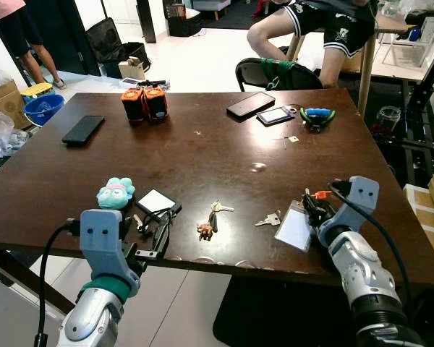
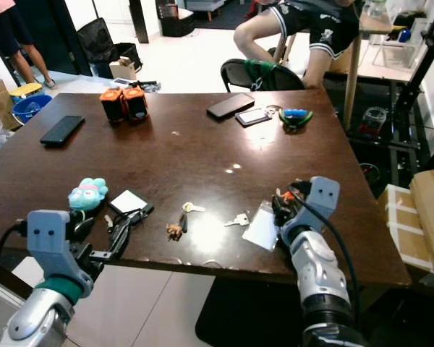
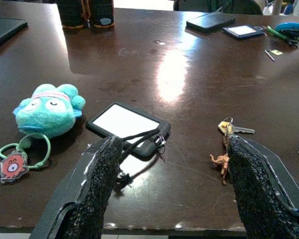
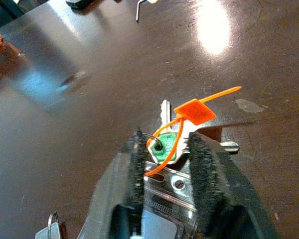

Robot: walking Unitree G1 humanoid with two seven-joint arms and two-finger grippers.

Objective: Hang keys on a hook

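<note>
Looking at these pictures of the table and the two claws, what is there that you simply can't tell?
- Right claw: the right wrist view shows its fingers around the key with the orange tag, but not whether they grip it.
- Clear badge holder: the arm covers one end in the left eye view.
- Seated person: cut off by the top edge of the picture.
- Text on the white card holder: glare washes it out.
- Left claw: open.

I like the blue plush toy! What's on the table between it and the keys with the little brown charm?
A black-framed card holder with a white face, seen in the left eye view.
</note>
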